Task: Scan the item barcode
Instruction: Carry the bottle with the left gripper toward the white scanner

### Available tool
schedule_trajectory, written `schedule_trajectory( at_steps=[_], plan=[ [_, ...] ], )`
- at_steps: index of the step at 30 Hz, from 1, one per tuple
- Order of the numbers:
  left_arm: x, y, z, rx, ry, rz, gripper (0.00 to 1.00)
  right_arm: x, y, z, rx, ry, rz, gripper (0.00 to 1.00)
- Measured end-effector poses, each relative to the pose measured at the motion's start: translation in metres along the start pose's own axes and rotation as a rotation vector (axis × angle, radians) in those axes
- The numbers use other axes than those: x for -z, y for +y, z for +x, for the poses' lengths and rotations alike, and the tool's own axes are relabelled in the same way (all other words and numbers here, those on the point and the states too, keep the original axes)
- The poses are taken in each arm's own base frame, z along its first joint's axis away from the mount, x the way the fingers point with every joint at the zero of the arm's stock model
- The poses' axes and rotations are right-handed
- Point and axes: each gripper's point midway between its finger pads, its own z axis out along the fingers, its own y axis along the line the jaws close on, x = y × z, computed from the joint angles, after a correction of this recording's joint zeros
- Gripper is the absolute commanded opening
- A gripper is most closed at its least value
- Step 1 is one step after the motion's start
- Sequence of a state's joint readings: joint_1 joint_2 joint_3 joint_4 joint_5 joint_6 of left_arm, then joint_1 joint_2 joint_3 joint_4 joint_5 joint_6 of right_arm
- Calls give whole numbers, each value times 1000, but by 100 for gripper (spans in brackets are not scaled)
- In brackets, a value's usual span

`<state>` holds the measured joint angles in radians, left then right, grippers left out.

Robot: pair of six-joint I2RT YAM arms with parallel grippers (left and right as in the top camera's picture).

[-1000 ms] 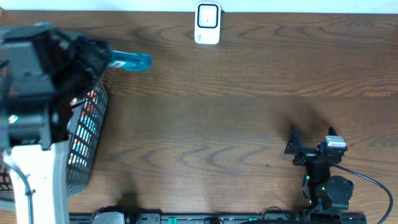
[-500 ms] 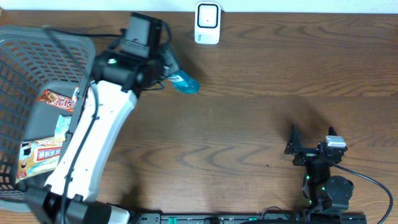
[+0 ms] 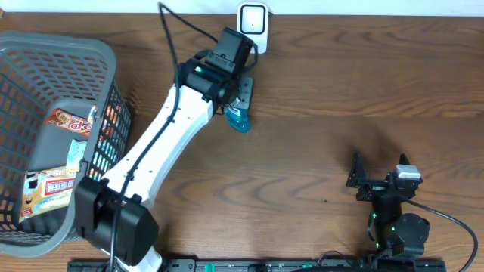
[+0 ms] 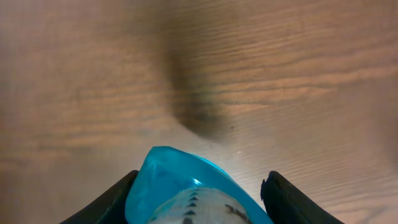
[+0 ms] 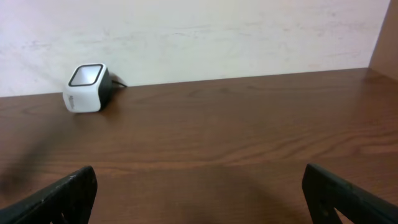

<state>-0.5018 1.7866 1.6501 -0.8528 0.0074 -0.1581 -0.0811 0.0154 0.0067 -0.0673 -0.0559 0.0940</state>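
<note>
Holding a teal item point(image 3: 239, 121) at the far middle of the table point(image 3: 325, 106), the left gripper point(image 3: 240, 104) has both fingers clamped on its sides. The item's free end is rounded, glossy, translucent plastic; a pale label with dark toothed marks shows in the left wrist view. It hangs just on the near side of the scanner point(image 3: 252, 28), apart from it. The scanner is a white rounded cube with a dark window. The table is brown wood with a wavy grain. At left is a grey plastic mesh basket point(image 3: 45, 39) with crinkled snack packets point(image 3: 68, 121) inside. At near right, the right gripper point(image 3: 378, 168) has its fingers spread wide, grasping nothing.
</note>
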Motion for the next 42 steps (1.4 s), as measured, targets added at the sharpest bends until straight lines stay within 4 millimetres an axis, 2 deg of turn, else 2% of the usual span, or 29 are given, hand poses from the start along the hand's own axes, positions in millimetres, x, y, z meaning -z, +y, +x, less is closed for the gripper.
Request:
schedule_trajectory(
  at_steps=[5, 9, 17, 25, 26, 28, 38, 42],
  plan=[
    [-7, -14, -12, -122, -67, 18, 40, 0, 0, 0, 0, 0, 0, 99],
    [-17, -20, -13, -160, -99, 31, 40, 0, 0, 0, 0, 0, 0, 99],
    [-47, -24, 11, -229, -73, 71, 40, 0, 0, 0, 0, 0, 0, 99],
    [-63, -23, 29, -251, -43, 83, 41, 0, 0, 0, 0, 0, 0, 99],
    [-64, -24, 31, -252, -41, 89, 44, 0, 0, 0, 0, 0, 0, 99],
    [-66, -26, 31, -253, -46, 101, 59, 0, 0, 0, 0, 0, 0, 99],
    [-66, -31, 30, -266, -58, 128, 82, 0, 0, 0, 0, 0, 0, 99],
    [-65, -31, 29, -264, -59, 128, 99, 0, 0, 0, 0, 0, 0, 99]
  ],
)
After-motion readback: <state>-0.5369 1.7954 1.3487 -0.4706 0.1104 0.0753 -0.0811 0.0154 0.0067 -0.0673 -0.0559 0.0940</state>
